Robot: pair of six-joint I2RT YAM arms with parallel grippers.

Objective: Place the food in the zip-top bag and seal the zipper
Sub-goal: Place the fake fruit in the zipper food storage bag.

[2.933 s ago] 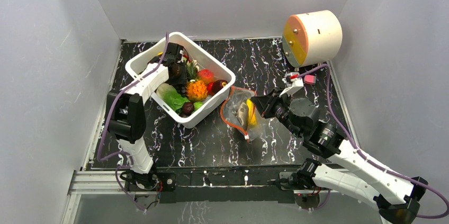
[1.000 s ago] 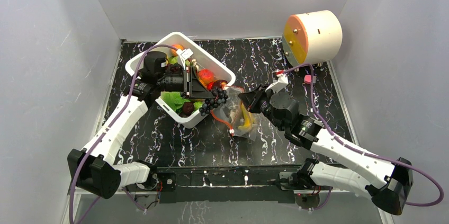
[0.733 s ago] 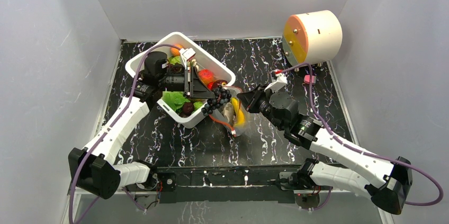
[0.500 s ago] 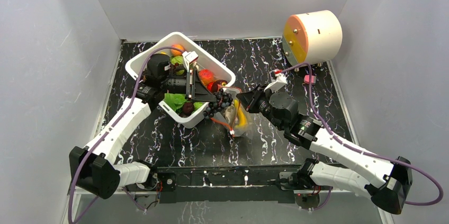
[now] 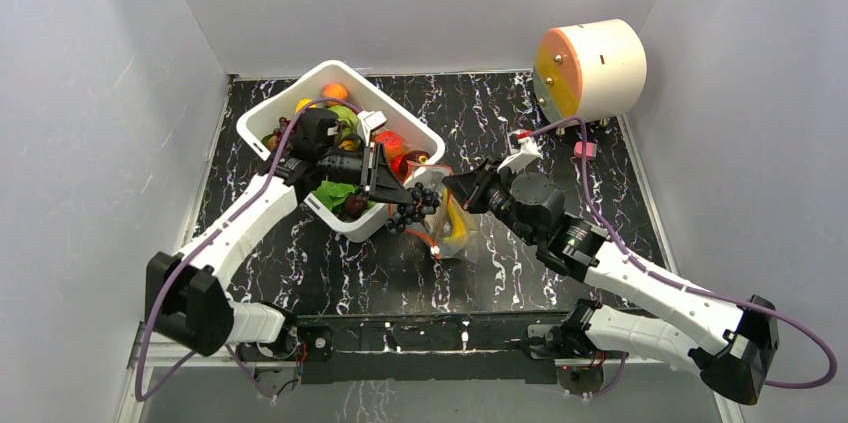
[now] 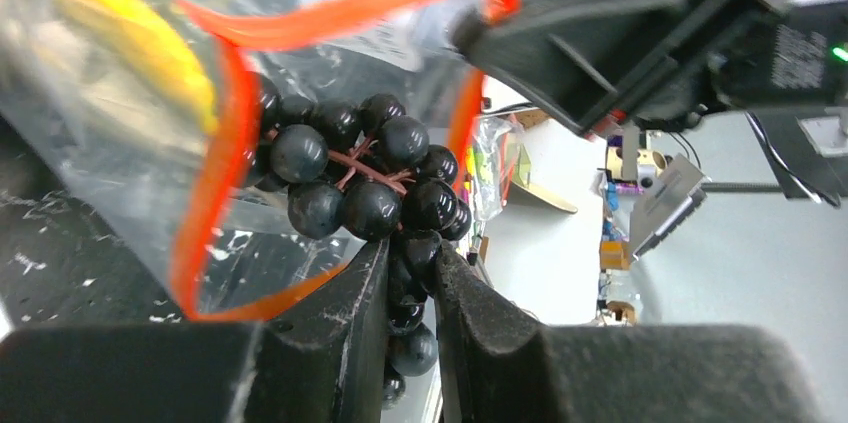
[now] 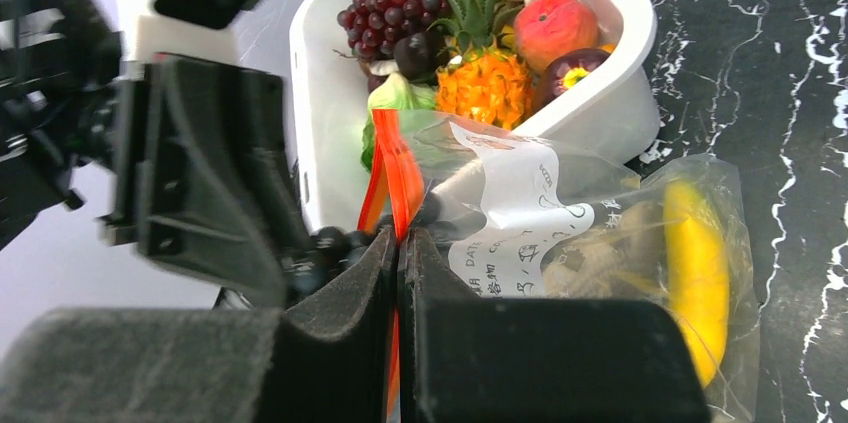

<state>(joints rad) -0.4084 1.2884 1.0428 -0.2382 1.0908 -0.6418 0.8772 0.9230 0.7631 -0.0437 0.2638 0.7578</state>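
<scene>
My left gripper [image 5: 408, 205] [image 6: 410, 268] is shut on a bunch of dark grapes [image 6: 365, 183] [image 5: 420, 205] and holds it at the open mouth of the clear zip-top bag [image 5: 455, 228] [image 7: 600, 233]. The red zipper [image 6: 225, 133] [image 7: 398, 178] rings the grapes in the left wrist view. My right gripper [image 5: 452, 186] [image 7: 399, 243] is shut on the zipper edge and holds the mouth up. A yellow banana [image 7: 697, 273] [image 5: 450, 220] and a grey item lie inside the bag. The pineapple [image 7: 487, 83], more grapes [image 7: 385, 13] and greens stay in the white tub [image 5: 420, 135].
The white tub [image 7: 610, 118] sits right behind the bag on the black marbled table. A cream and orange cylinder [image 5: 590, 71] stands at the back right, with a small pink object [image 5: 584, 150] in front of it. White walls close in both sides.
My left gripper has left the tub holding the dark grapes and moved right to the bag's mouth. My right gripper has moved the bag's zipper edge toward the tub.
</scene>
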